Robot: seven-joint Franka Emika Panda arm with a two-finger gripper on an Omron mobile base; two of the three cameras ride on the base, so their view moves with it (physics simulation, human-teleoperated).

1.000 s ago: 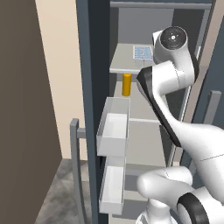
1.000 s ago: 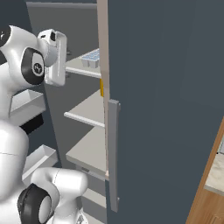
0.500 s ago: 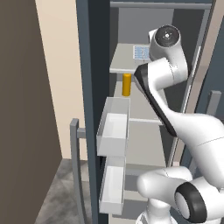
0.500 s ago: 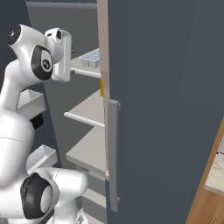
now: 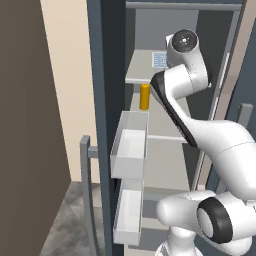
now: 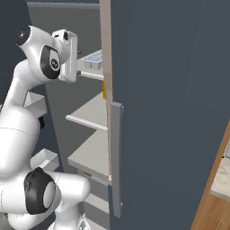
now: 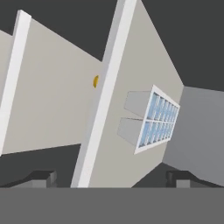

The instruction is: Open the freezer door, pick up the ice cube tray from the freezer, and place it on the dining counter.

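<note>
Ice cube tray (image 7: 157, 119) beyond raised, spread hand (image 7: 111, 177)

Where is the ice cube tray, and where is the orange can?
ice cube tray (image 7: 158, 119): hand view, on the middle of its blue cells.
orange can (image 5: 145, 97): left base view, on the middle of its side.

Probably a home kitchen: open freezer (image 5: 165, 120) with shelves and door bins (image 5: 129, 150).

- Flat, even rendered light is falling on all views; no glare, no blur.
- Freezer (image 5: 165, 125) interior is reading dim grey; shelves are casting soft shadows.
- Edges are staying sharp, undistorted.
</note>
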